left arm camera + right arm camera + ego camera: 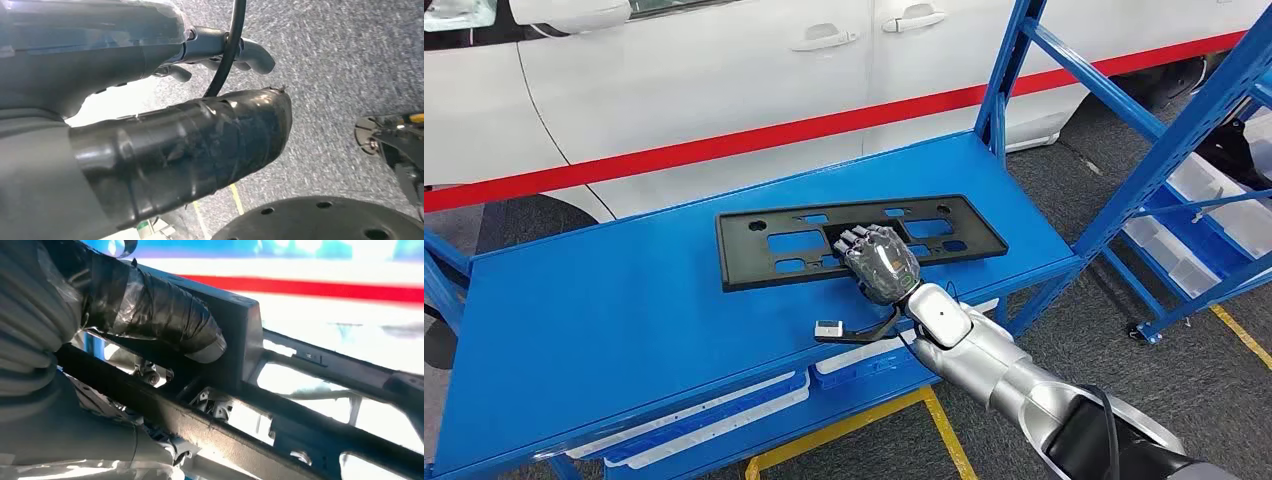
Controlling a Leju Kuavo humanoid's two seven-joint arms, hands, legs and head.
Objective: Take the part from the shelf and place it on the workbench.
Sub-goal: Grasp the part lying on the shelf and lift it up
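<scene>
On your far left, the big blue metal shelf top (604,310) spreads across the head view, with white and blue plastic bins under its front lip. Behind it you've got the white car body with a red stripe (724,90) running the whole width. Move toward the middle and there's your part: the flat black rectangular plastic frame with cut-out windows (764,245), held up above the blue surface, long side facing you. Your right hand (879,262) sits right on its near edge, palm down, and the right wrist view gives you the detail: the tape-wrapped thumb (160,315) pressed on one face of the frame's bar (240,335), fingers tucked behind it, so you're grasping the frame. Just below the wrist, the wrist camera on its black bracket sticks out from the arm. Further right, the blue upright and diagonal braces (1114,200) of the next rack stand over grey floor. Your left hand (210,50) hangs over grey carpet, fingers loosely curled, holding nothing.
</scene>
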